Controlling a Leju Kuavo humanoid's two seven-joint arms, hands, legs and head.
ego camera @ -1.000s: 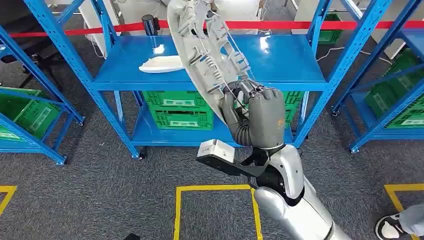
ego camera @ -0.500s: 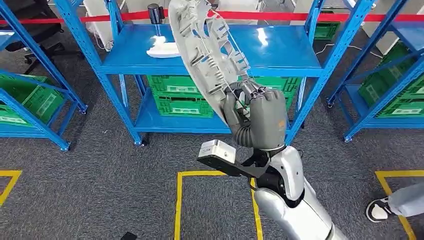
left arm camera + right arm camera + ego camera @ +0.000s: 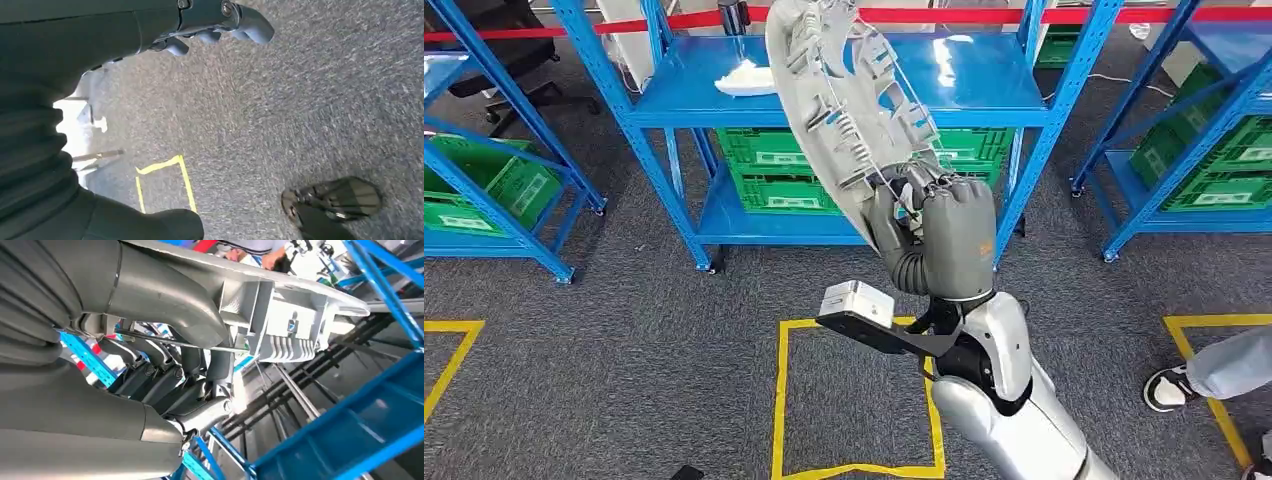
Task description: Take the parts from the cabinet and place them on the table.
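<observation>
Before blue shelving (image 3: 844, 105), right hand (image 3: 944, 240) grips grey part (image 3: 844, 110) rising above it.

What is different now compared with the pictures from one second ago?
The whole head view has shifted, so the camera moved: the blue rack and the yellow floor square sit higher in the picture. The right hand holds the grey plastic part upright as before.
</observation>
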